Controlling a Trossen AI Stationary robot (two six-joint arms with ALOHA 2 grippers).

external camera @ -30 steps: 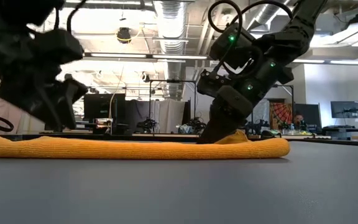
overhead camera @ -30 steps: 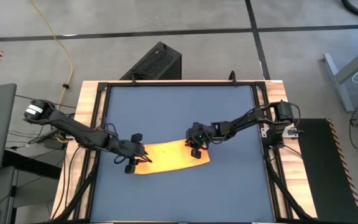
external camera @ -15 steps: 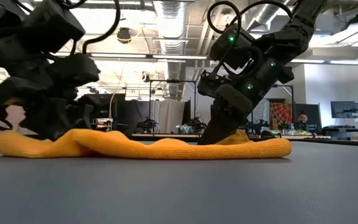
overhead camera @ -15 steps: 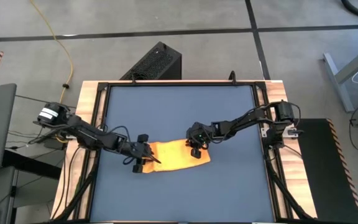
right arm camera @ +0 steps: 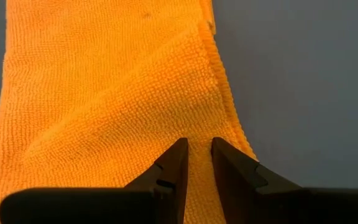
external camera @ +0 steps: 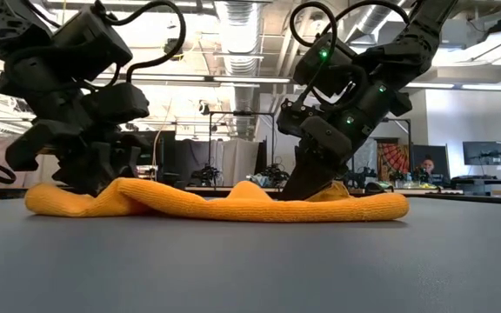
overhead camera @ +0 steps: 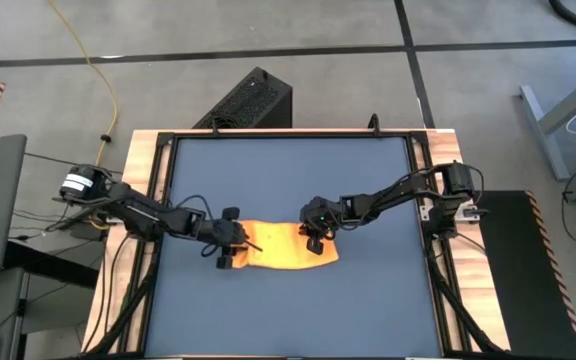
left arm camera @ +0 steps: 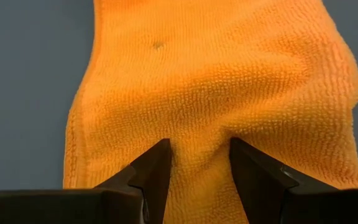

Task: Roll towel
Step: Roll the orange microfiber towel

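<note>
Both end effectors touched the towel [overhead camera: 286, 246] on the dark blue tabletop [overhead camera: 288, 170].
The left end effector [left arm camera: 199, 163] rested part open on the towel's bunched left end; the right end effector [right arm camera: 197, 160], nearly closed, nipped a ridge near its right end. Looped orange pile wrinkled between them; bare tabletop lay all round the towel.
</note>
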